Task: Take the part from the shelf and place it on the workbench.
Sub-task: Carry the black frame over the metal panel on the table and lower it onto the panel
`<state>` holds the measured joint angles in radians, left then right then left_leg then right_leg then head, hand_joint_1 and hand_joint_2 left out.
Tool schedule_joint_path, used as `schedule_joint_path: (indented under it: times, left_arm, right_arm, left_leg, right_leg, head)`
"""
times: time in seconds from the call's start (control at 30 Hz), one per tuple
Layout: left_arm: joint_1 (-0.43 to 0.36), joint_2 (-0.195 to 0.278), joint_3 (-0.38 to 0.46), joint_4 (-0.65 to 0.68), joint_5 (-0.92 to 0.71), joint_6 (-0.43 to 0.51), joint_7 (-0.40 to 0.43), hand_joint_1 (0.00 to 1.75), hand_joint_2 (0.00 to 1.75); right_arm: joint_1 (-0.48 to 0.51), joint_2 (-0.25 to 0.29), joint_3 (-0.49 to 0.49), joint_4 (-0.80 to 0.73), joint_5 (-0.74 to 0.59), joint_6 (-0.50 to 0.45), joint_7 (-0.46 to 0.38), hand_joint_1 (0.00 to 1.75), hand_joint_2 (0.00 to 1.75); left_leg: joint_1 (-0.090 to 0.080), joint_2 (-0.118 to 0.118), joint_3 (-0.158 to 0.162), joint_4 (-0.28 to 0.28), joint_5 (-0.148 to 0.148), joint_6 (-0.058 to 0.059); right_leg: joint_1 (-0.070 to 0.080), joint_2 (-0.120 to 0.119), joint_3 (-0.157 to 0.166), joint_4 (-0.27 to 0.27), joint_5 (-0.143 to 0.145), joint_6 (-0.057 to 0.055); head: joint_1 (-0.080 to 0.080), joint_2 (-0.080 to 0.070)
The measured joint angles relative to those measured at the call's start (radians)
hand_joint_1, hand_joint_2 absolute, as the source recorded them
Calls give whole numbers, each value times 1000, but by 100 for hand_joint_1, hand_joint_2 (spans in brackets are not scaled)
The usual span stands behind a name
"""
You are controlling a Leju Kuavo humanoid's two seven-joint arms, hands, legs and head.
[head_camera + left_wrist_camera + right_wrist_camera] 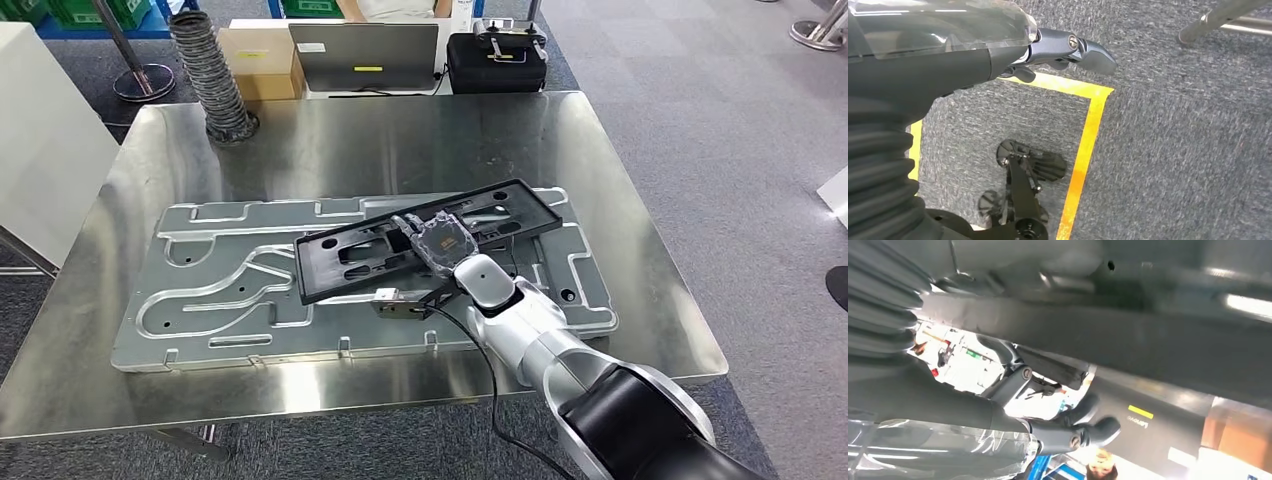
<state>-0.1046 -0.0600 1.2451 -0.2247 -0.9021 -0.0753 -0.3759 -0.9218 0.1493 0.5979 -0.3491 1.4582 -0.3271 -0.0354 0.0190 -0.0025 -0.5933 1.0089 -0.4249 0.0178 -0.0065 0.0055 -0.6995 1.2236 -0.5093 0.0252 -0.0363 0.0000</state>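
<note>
The part (322, 262), a flat black frame with cut-outs, lies slanted on a silver grooved fixture plate (220, 290) on the steel workbench (330, 150). My right hand (440, 243) is over the part's middle near its front edge, fingers stretched across its top. In the right wrist view the part (1098, 340) is a dark band, and my right hand's (1058, 435) fingers are spread with light showing between them and the part. My left hand (1068, 50) hangs over grey carpet, fingers extended, holding nothing.
At the bench's far edge stand a ribbed hose (215, 80), a cardboard box (255, 60), a laptop (365, 55) and a black case (495, 60). A person (395, 8) is behind the laptop. A white cabinet (40, 150) stands at left. Yellow tape (1083, 145) marks the floor.
</note>
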Motion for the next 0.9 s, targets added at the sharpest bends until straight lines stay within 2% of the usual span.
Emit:
schedule_joint_path:
  times: [0.07, 0.1, 0.17, 0.23, 0.27, 0.3, 0.37, 0.4, 0.43, 0.47, 0.5, 0.53, 0.6, 0.63, 0.73, 0.77, 0.83, 0.9]
  left_arm:
    - [0, 0, 0, 0, -1, 1, 0, 0, 0]
    - [0, -1, 0, 0, -1, 2, 0, 0, 0]
    - [1, -1, 0, 0, -1, 4, 1, 0, 0]
    - [2, 0, 0, 0, -1, 5, 2, 0, 0]
    - [2, 0, 0, 0, -1, 5, 2, 0, 0]
    - [2, 1, 0, 0, -1, 5, 2, 0, 0]
    - [2, 1, 0, 0, -1, 5, 3, 0, 0]
    - [3, 1, 0, 0, 0, 5, 3, 0, 0]
    - [5, 1, 0, 0, 0, 4, 4, 0, 0]
    - [6, 1, 0, 0, 0, 2, 5, 0, 0]
    - [7, 1, 0, 0, 1, 0, 5, 0, 0]
    - [8, 2, 0, 0, 1, -1, 5, 0, 0]
    - [7, 2, 0, 0, 2, -4, 5, 0, 0]
    - [8, 2, 0, 0, 2, -5, 4, 0, 0]
    - [11, 1, 1, 0, 7, -11, 2, 0, 0]
    - [11, 0, 1, 0, 9, -12, 1, 0, 0]
    - [12, -1, 2, 0, 10, -12, 0, 0, 0]
    - [13, -1, 2, 0, 11, -13, 0, 0, 0]
  right_arm:
    - [-1, 3, -14, -1, -23, -23, -28, 0, 0]
    - [-1, 5, -23, -2, -41, -38, -48, 0, 0]
    - [0, 11, -48, -6, -77, -63, -87, 0, 0]
    - [1, 16, -72, -14, -99, -77, -111, 0, 0]
    - [0, 19, -82, -17, -105, -81, -118, 0, 0]
    - [0, 23, -91, -20, -114, -85, -127, 0, 0]
    - [5, 29, -110, -26, -150, -103, -166, 0, 0]
    - [12, 31, -122, -33, -180, -114, -199, 0, 0]
    - [20, 32, -137, -44, -220, -124, -241, 0, 0]
    - [30, 32, -152, -62, -266, -132, -289, 0, 0]
    - [42, 32, -168, -89, -319, -137, -336, 0, 0]
    - [54, 31, -183, -122, -370, -138, -379, 0, 0]
    - [79, 27, -206, -194, -451, -136, -431, 0, 0]
    - [94, 23, -214, -230, -484, -140, -450, 0, 0]
    - [158, 0, -239, -357, -601, -164, -511, 0, 0]
    - [184, -12, -247, -410, -642, -169, -528, 0, 0]
    - [229, -38, -260, -506, -697, -171, -546, 0, 0]
    - [263, -60, -268, -570, -716, -170, -551, 0, 0]
  left_leg:
    - [-2, -1, 1, 1, -1, -5]
    - [-2, -1, 0, 1, -1, -10]
    - [-3, -1, -1, -1, 0, -22]
    - [-3, -1, 0, -1, -3, -33]
    - [-4, -1, -6, 15, -16, -38]
    - [-3, -1, -22, 53, -40, -41]
    - [-1, -1, -80, 180, -104, -47]
    - [0, -1, -110, 241, -126, -50]
    - [0, -1, -126, 273, -130, -52]
    - [1, 0, -124, 268, -116, -53]
    - [2, 0, -102, 222, -84, -53]
    - [3, 0, -68, 150, -48, -53]
    - [2, -1, -12, 37, -10, -46]
    - [1, -2, -1, 14, -7, -41]
    - [-1, -4, -1, 9, -7, -20]
    - [0, -4, -1, 7, -5, -13]
    - [2, -4, -1, 3, -3, -4]
    - [1, -2, -2, 3, -3, -1]
  right_leg:
    - [5, -1, 73, -146, 59, -13]
    - [8, -1, 96, -193, 73, -19]
    - [14, 0, 104, -217, 76, -27]
    - [10, 0, 107, -226, 81, -36]
    - [7, -1, 111, -233, 85, -42]
    - [4, -3, 115, -239, 87, -47]
    - [5, -4, 116, -241, 88, -53]
    - [6, -4, 116, -240, 88, -54]
    - [7, -4, 116, -239, 86, -54]
    - [6, -4, 116, -236, 85, -53]
    - [6, -3, 116, -233, 82, -52]
    - [5, -3, 117, -227, 78, -48]
    - [8, -1, 113, -215, 69, -39]
    - [10, 0, 110, -211, 67, -35]
    - [9, -1, 107, -208, 64, -19]
    - [7, -1, 102, -194, 53, -13]
    - [3, -1, 63, -108, 1, -1]
    - [1, -1, -7, 33, -62, 5]
  head:
    - [0, 0]
    - [0, 0]
    - [0, 0]
    - [0, 0]
    - [0, 0]
    - [0, 0]
    - [0, 0]
    - [0, 0]
    - [0, 0]
    - [0, 0]
    - [0, 0]
    - [0, 0]
    - [0, 0]
    - [0, 0]
    - [0, 0]
    - [0, 0]
    - [0, 0]
    - [0, 0]
